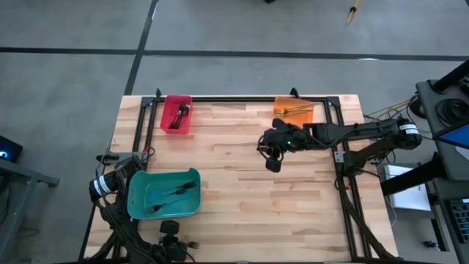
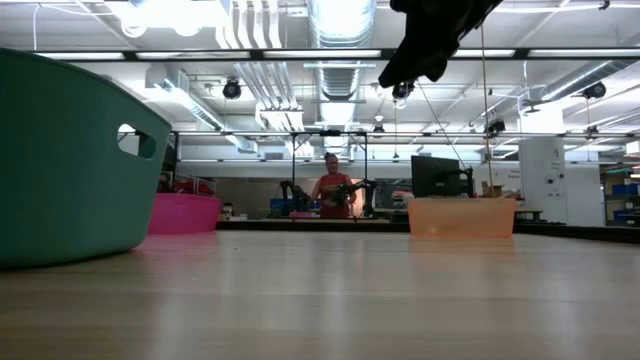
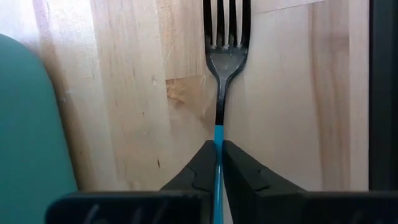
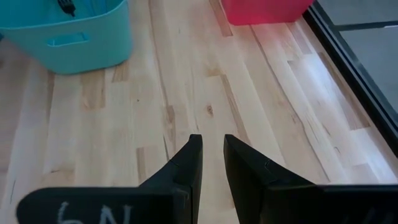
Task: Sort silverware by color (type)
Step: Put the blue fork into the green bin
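**Lighting and picture quality**

Even, bright overhead light throughout; ceiling fixtures [image 2: 170, 15] are blown out in the low view. Only soft, short shadows are cast on the table [image 1: 242, 183]. The teal bin [image 2: 70, 160] is blurred up close in the low view, and the foreground tabletop is smeared. The fork [image 3: 225, 56] is rendered sharp in the left wrist view, with mild glare on the wood

Fork [image 3: 219, 99] held in left gripper — just beside bin [image 3: 28, 137].
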